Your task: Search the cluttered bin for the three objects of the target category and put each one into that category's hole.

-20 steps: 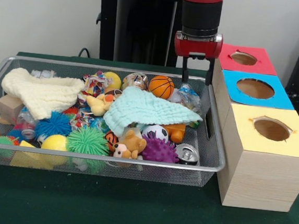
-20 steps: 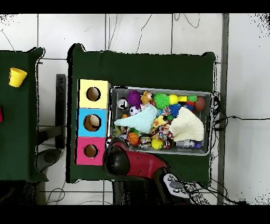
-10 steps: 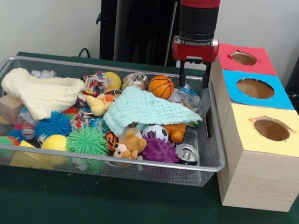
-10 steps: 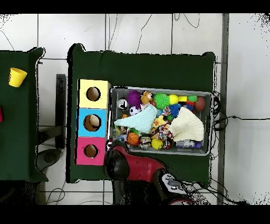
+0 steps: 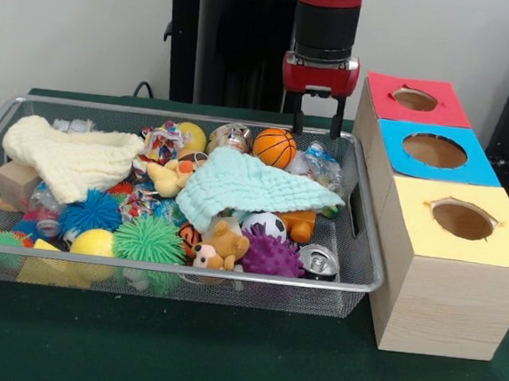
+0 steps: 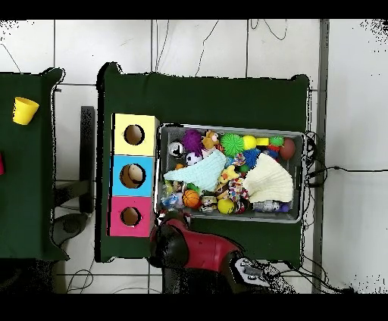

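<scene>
Red-and-black end effector (image 5: 316, 125), prongs spread and apparently empty, hovers over the wire-mesh bin's (image 5: 360, 253) far rim, poised to search.

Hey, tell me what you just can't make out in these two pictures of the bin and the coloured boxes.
- Front view: whatever lies beneath the mint-green cloth and the cream cloth is covered.
- Front view: the insides of the red box and yellow box holes are too dark to read.
- Overhead view: the gripper is hidden under the red and black arm.
- Overhead view: some of the smaller items in the wire mesh bin are too small to identify.
</scene>
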`<act>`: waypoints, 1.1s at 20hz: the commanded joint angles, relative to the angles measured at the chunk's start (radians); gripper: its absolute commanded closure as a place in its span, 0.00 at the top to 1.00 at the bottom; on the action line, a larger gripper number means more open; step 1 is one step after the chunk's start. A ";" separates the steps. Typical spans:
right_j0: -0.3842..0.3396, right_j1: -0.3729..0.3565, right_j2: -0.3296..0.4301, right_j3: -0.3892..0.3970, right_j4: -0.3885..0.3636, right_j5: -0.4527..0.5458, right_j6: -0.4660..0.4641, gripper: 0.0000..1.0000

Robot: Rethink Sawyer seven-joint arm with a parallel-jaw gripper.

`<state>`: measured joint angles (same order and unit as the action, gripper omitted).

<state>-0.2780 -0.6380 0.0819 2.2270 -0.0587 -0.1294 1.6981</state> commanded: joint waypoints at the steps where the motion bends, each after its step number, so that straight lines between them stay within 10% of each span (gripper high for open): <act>1: -0.041 -0.015 0.010 -0.047 0.002 0.106 0.125 1.00; 16: -0.152 0.146 0.160 -0.088 -0.085 -0.129 0.176 1.00; 22: -0.133 0.100 0.173 -0.065 -0.057 -0.093 0.192 1.00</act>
<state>-0.4058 -0.5518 0.1537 2.2234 -0.1074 -0.1869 1.6981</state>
